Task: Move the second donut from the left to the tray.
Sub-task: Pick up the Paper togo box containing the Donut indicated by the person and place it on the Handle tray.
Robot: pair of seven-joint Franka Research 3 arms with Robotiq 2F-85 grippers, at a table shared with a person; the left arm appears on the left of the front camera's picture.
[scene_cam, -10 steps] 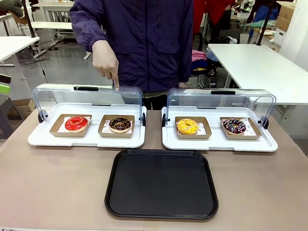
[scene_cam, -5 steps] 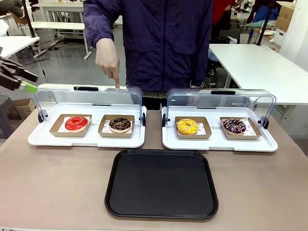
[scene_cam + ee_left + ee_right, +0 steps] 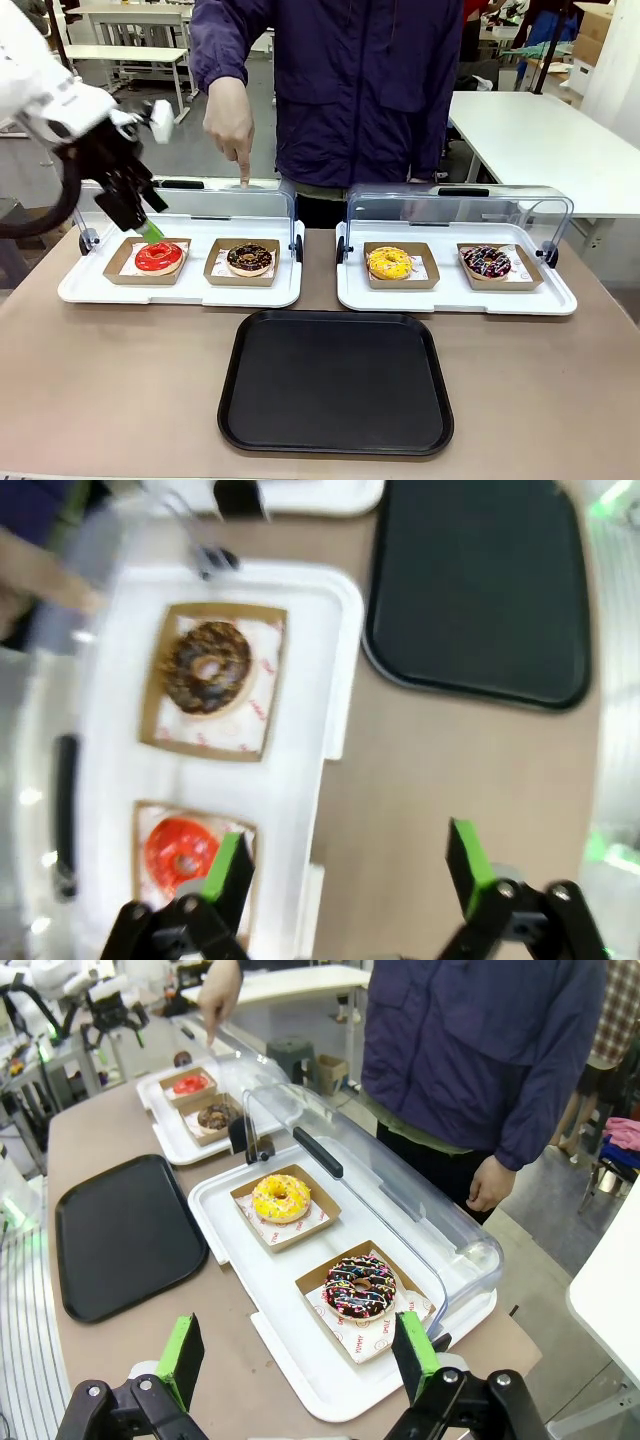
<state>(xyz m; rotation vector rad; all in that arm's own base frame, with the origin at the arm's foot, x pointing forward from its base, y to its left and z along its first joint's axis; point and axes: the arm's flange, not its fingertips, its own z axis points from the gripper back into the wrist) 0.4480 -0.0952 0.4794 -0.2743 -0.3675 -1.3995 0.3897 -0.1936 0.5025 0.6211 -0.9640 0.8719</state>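
The second donut from the left (image 3: 249, 258) is chocolate-glazed with nut bits and sits in a brown cardboard holder on the left white display tray, under its raised clear lid. It also appears as the chocolate donut (image 3: 207, 667) (image 3: 214, 1116) in both wrist views. The black tray (image 3: 336, 380) (image 3: 480, 590) (image 3: 125, 1235) lies bare at the table's front middle. My left gripper (image 3: 148, 225) (image 3: 345, 865) hangs open over the red donut (image 3: 159, 256), left of the chocolate one. My right gripper (image 3: 300, 1355) is open and holds nothing, near the right display tray's end.
A person stands at the far side, one hand (image 3: 232, 125) pointing down at the left lid (image 3: 185, 200) above the chocolate donut. The right display tray (image 3: 455, 298) holds a yellow donut (image 3: 389, 262) and a sprinkled donut (image 3: 487, 262). Bare tabletop lies on both sides of the black tray.
My left arm has swung in from the far left and come down over the left display tray's red donut. The person has shifted a little to the right, hand still pointing.
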